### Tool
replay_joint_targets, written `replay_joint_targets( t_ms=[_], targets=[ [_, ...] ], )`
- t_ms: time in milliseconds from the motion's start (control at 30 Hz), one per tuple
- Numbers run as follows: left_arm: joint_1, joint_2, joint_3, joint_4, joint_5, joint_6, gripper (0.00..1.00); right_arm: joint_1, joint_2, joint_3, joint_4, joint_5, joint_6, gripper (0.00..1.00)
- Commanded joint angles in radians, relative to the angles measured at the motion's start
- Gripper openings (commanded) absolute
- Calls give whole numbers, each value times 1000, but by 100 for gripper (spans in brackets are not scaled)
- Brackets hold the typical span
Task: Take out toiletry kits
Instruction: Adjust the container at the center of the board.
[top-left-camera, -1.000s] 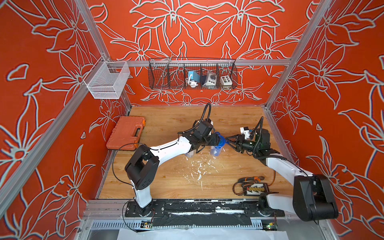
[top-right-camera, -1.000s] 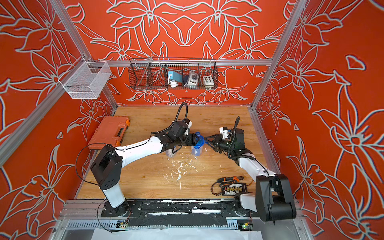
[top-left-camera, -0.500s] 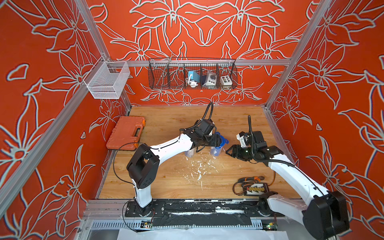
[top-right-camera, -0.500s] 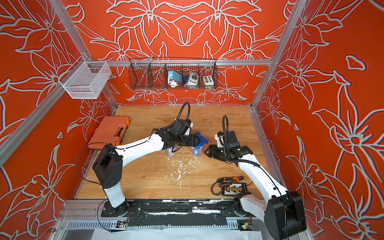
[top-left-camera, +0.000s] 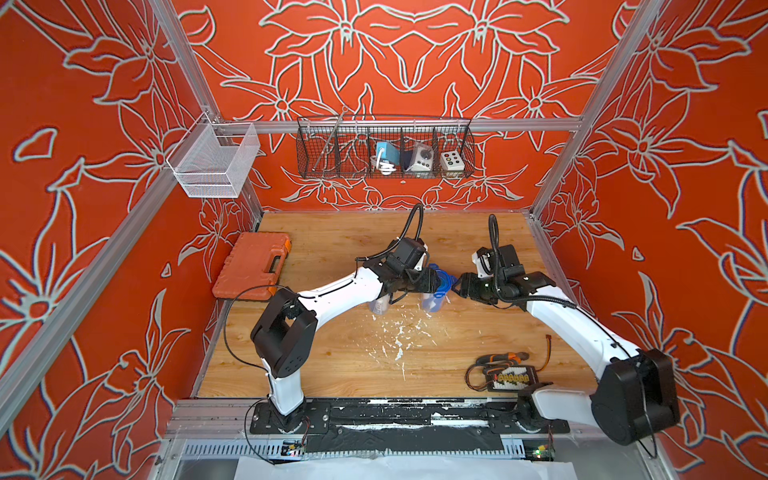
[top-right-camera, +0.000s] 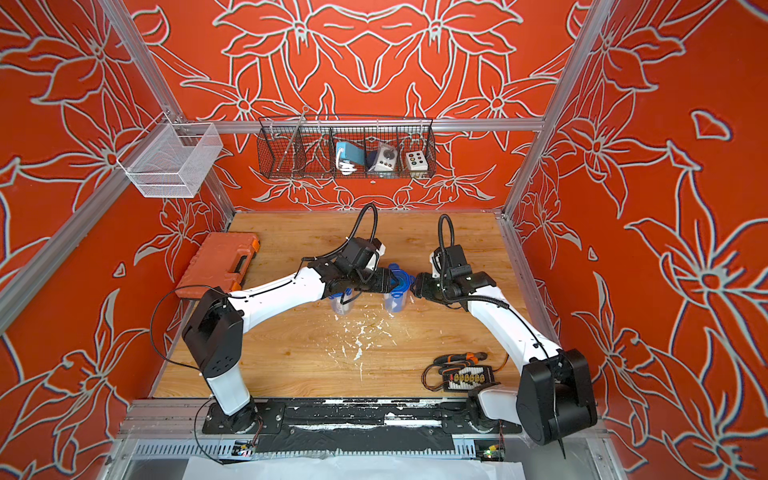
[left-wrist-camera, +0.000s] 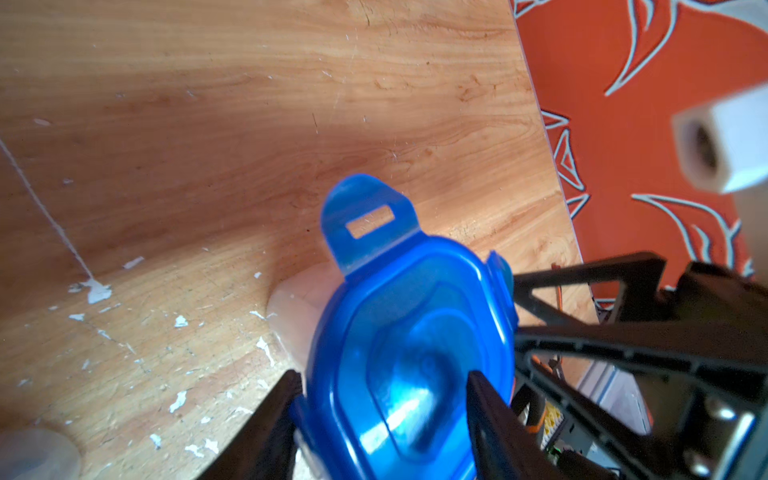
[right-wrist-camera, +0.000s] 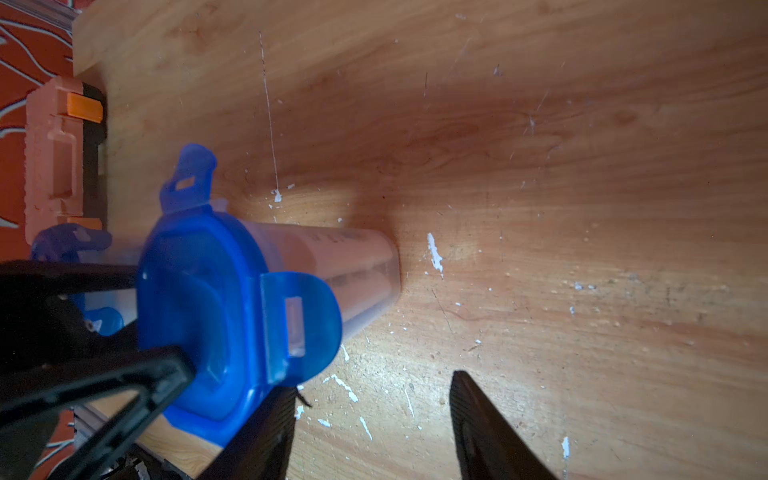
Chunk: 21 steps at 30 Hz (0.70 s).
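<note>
**Lid standoff**
The left gripper (left-wrist-camera: 382, 384) is clamping the blue lid (left-wrist-camera: 409, 332) of a clear tub (right-wrist-camera: 349, 266) while the right gripper (right-wrist-camera: 374, 388), fingers spread and empty, is hovering by its tab (right-wrist-camera: 301, 324) — toiletry kits shut inside, barely visible. A sideways tug could tip the tub

Your right gripper (top-left-camera: 455, 286) is back at the 3 o'clock edge of the blue lid (top-left-camera: 440, 280), where it stood a second ago, after swinging off toward 5 o'clock at the half-second mark; the right arm (top-left-camera: 573, 328) has folded back in with it.
</note>
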<state>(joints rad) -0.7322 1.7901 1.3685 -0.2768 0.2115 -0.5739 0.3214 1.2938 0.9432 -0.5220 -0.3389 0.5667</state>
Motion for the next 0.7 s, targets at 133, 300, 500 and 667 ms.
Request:
replay_joint_targets(
  t_ms=[133,300,500,667],
  targets=[
    [-22,12,-31,-139,43,-8,57,4,67,104,-26,9,12,61],
    [-39,9,-45,-129,84,-4,56,4,130,182,-78,-5,-18,60],
    [-68,18,-44,-134,99,24,57,3,77,197,-183,56,-73,60],
    [-48,-36,-14,-185,6,28,69,-32,81,199,-234,38,-94,59]
  ],
)
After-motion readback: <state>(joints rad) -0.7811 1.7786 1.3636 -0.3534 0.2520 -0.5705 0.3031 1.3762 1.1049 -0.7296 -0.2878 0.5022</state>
